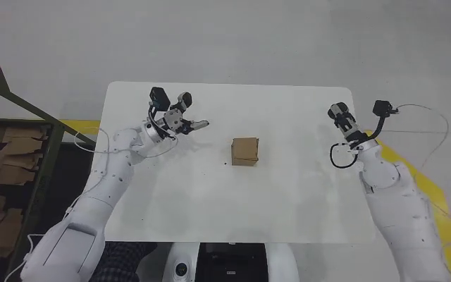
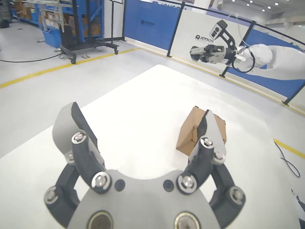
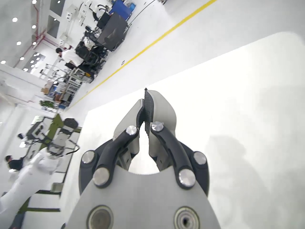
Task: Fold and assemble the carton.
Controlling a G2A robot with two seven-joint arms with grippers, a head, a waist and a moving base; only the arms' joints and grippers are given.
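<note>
A small brown carton [image 1: 245, 151] stands as a closed box near the middle of the white table [image 1: 296, 204]. In the left wrist view the carton [image 2: 190, 129] sits beyond my left gripper [image 2: 140, 113], partly behind one finger [image 2: 210, 129]. My left gripper [image 1: 192, 125] hovers left of the carton, open and empty, a short gap away. My right gripper [image 1: 340, 113] is raised over the table's far right corner, far from the carton. Seen from its own wrist, the right gripper [image 3: 145, 101] is shut with nothing between its pads; it also appears as the right gripper [image 2: 197, 53] across the table.
A dark rack with flat cardboard [image 1: 17, 158] stands on the floor left of the table. A yellow floor line [image 1: 416, 176] runs past the right side. A cable [image 1: 423, 109] loops off the right arm.
</note>
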